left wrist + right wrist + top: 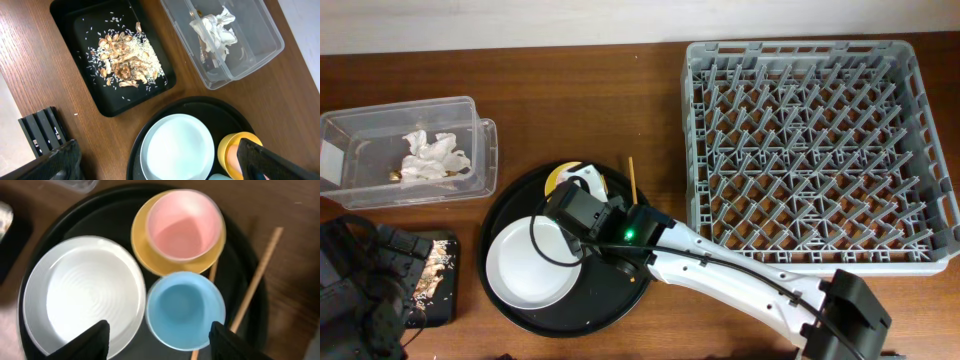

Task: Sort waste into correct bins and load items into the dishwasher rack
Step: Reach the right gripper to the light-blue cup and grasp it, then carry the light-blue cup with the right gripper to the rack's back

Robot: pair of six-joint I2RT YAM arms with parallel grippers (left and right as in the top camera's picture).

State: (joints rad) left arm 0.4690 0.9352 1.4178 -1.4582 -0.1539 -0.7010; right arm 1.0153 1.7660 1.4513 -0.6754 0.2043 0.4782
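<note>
My right gripper (160, 342) is open, its fingers on either side of the light blue cup (185, 307), low over the round black tray (107, 215). The pink cup (182, 225) sits inside the yellow bowl (145, 255). The grey-white plate (85, 295) lies to the left, and two chopsticks (255, 285) to the right. My left gripper (160, 170) is open and empty high up, to the left of the plate (177, 150). Food scraps (125, 60) lie in the flat black tray (75, 25). Tissue (215, 30) lies in the clear box (265, 50). The rack (810, 140) holds nothing.
In the overhead view my right arm (720, 270) stretches from the bottom right across to the round tray (505, 215). My left arm (360, 270) covers the bottom left corner beside the flat black tray (445, 300). One chopstick (632, 178) sticks out past the round tray's far rim.
</note>
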